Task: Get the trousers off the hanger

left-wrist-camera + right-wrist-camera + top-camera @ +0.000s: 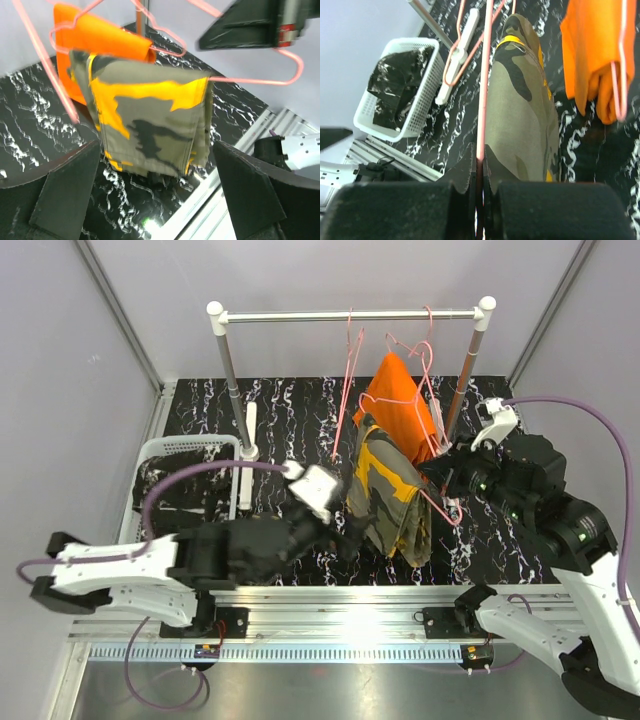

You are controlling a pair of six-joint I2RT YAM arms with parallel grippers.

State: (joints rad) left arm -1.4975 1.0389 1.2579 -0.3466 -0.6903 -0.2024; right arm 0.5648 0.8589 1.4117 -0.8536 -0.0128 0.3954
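Right wrist only: right fingers [395, 210] tight on hanger [481, 125]; left fingers [65, 195] apart near trousers [150, 125].

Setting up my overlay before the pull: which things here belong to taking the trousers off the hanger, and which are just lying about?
Job: camouflage trousers; pink hanger under them, pinched by the right gripper; left gripper, open before them.

Lying about: orange garment, empty hanger, rail, white basket holding dark cloth.

Left claw [156, 147] gapes wide, arm reaching inward; right claw [479, 162] is pinched on the hanger [484, 75].
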